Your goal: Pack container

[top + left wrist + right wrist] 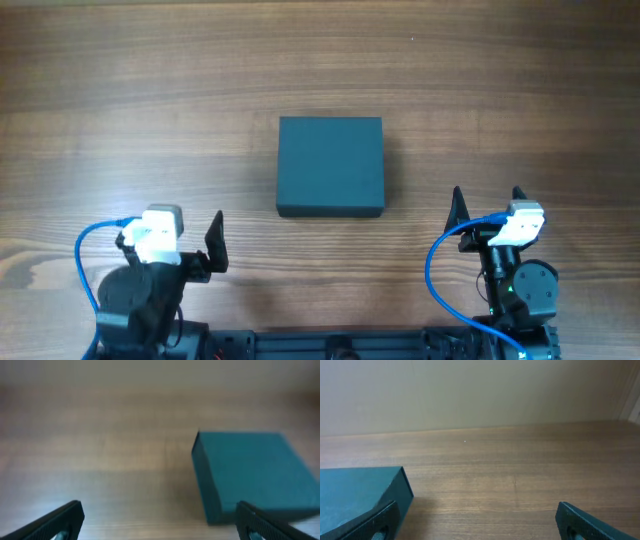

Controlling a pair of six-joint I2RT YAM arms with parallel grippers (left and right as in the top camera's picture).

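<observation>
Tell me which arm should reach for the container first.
Probably left. The left gripper lies nearer the container in the overhead view, and its wrist view shows most of it ahead; the right gripper sees only one corner.

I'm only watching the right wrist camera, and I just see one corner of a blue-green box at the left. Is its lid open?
Observer: No. Overhead, the whole container shows a flat top, with no flap standing up.
Operator: Where's the other arm?
Observer: The left gripper is on the robot's side of the table, left of the container. It is open and not touching it.
Operator: How far off is my gripper?
Observer: Overhead, the right gripper is open and empty. It sits to the right of the container's near corner, with a strip of bare table between them.
</observation>
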